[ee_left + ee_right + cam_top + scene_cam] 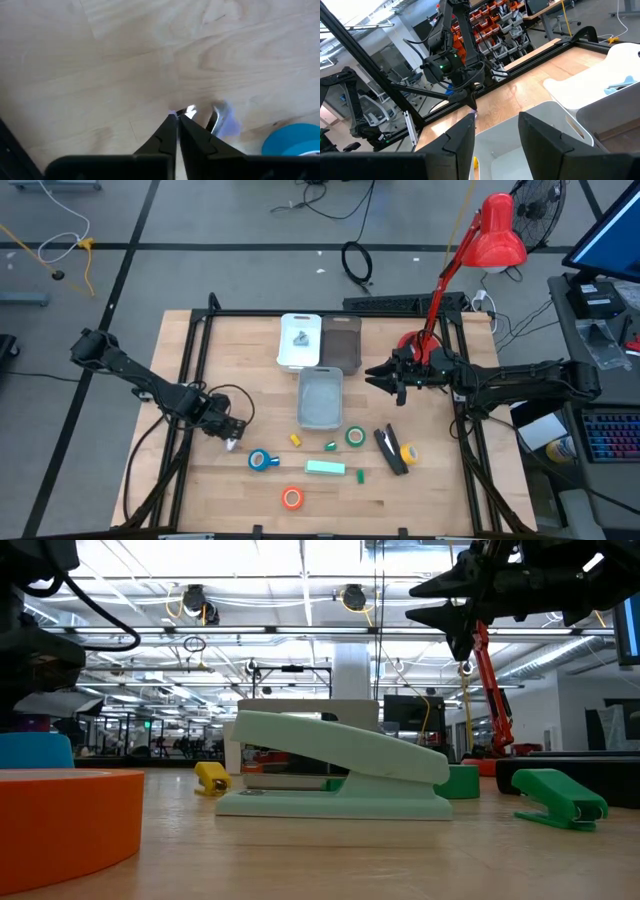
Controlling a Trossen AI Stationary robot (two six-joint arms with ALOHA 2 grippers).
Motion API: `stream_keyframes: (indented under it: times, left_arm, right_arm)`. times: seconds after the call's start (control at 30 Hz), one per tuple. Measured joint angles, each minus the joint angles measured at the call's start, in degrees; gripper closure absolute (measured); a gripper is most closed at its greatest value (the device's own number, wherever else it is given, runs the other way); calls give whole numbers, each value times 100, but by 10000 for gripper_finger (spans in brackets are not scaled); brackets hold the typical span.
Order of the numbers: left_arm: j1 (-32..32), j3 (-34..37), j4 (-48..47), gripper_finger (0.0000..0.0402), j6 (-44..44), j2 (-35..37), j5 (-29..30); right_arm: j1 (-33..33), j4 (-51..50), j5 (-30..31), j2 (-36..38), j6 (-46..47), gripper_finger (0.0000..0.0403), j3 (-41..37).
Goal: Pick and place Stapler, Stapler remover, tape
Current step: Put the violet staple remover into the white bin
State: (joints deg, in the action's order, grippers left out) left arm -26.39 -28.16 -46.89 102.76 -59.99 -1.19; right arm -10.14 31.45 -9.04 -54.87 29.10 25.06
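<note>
My left gripper (pixel 232 436) is low over the table's left half and shut on a small purple and metal stapler remover (pixel 220 119). A blue tape roll (pixel 263 460) lies just right of it. The orange roll (pixel 292 498), the green roll (pixel 355 437) and the yellow-orange roll (pixel 408 452) lie flat on the wood. A mint stapler (pixel 325 468) rests on its base and a black stapler (pixel 390 450) lies on its side. My right gripper (pixel 385 377) hangs open, high above the table right of the grey bin. My left gripper pinches a shiny metal part (pixel 190 111) of the stapler remover between its fingertips (pixel 172 120). The fingers come down nearly straight, on an arm reaching in from the table's left. The purple body sticks out beside the tips. Whether it is lifted clear of the wood, I cannot tell.
A white bin (pixel 300 340) with a small thing in it, a dark bin (pixel 341 343) and a grey bin (pixel 320 398) stand mid-table. Small yellow (pixel 296 440) and green pieces (pixel 329 446) lie among the rolls. A red lamp (pixel 495 235) stands at the far right.
</note>
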Motion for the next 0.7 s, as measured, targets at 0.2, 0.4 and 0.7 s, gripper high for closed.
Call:
stream_keyframes:
  times: [0.2, 0.4, 0.7]
  left_arm:
    - [0, -1, -5, 383, 103, 0, 207]
    - [0, -1, -5, 381, 141, 0, 424]
    - [0, -1, -3, 390, 87, 0, 429]
  right_arm:
    - [1, -1, 0, 0, 0, 257, 0]
    - [-1, 0, 0, 1, 0, 257, 0]
    - [0, -1, 0, 0, 0, 257, 0]
